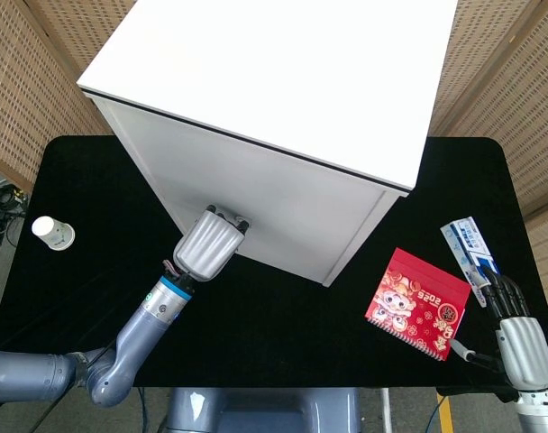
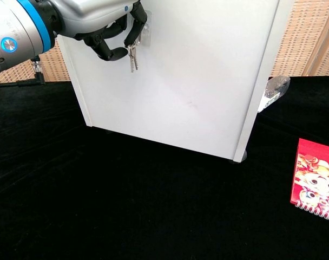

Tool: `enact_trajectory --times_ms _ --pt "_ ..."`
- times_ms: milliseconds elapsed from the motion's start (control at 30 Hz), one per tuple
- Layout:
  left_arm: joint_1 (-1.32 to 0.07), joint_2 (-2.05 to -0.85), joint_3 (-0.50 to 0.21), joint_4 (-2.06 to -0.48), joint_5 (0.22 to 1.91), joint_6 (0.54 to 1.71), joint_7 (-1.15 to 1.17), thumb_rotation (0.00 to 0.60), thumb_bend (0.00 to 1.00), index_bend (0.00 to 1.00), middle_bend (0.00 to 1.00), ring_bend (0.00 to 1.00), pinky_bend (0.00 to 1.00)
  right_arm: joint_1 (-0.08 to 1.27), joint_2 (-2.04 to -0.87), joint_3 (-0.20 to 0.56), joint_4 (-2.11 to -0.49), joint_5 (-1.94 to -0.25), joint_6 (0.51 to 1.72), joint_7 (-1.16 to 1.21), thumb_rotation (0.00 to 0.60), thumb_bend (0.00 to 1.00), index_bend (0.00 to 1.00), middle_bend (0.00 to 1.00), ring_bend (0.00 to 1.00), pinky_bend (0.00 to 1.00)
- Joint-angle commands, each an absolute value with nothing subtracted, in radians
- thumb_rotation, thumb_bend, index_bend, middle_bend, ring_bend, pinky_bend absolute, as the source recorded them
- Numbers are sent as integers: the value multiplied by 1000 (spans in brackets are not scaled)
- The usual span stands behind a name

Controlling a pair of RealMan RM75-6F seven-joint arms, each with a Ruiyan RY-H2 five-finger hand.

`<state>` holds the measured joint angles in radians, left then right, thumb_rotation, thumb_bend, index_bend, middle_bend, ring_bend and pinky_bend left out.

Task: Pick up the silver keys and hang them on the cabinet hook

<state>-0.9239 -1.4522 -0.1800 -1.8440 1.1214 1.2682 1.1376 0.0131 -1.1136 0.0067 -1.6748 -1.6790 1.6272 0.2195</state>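
Observation:
The silver keys dangle from the curled fingers of my left hand, right against the front face of the white cabinet. A small clear hook on that face shows just beside the fingertips, right of the keys' ring. From the head view the left hand presses up to the lower front of the cabinet, and the keys are hidden behind it. My right hand is held above the table's near right edge, fingers apart, holding nothing.
A red cartoon notebook lies right of the cabinet, also in the chest view. A blue-and-white packet lies beyond the right hand. A white paper cup stands at the far left on the black table.

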Motion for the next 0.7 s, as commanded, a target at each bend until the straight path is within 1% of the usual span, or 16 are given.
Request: enact_trajectory --times_ms 33,100,233,700 --pt "-922 -1457 -181 -1842 1118 1275 1142 600 325 464 870 830 741 13 -1114 7 -1675 -1678 1627 219 600 107 0 0 0 0" --pt "-921 -1459 -181 -1842 1116 1277 1144 600 307 446 870 830 741 13 -1114 7 -1675 -1679 1627 218 600 107 0 0 0 0" --pt "-920 -1463 -178 -1837 1127 1282 1139 600 306 426 870 830 741 14 -1114 7 -1675 -1676 1625 218 600 106 0 0 0 0" --pt "-907 -1478 -182 -1822 1175 1312 1126 600 305 409 870 830 741 14 -1114 6 -1677 -1675 1622 213 600 106 0 0 0 0"
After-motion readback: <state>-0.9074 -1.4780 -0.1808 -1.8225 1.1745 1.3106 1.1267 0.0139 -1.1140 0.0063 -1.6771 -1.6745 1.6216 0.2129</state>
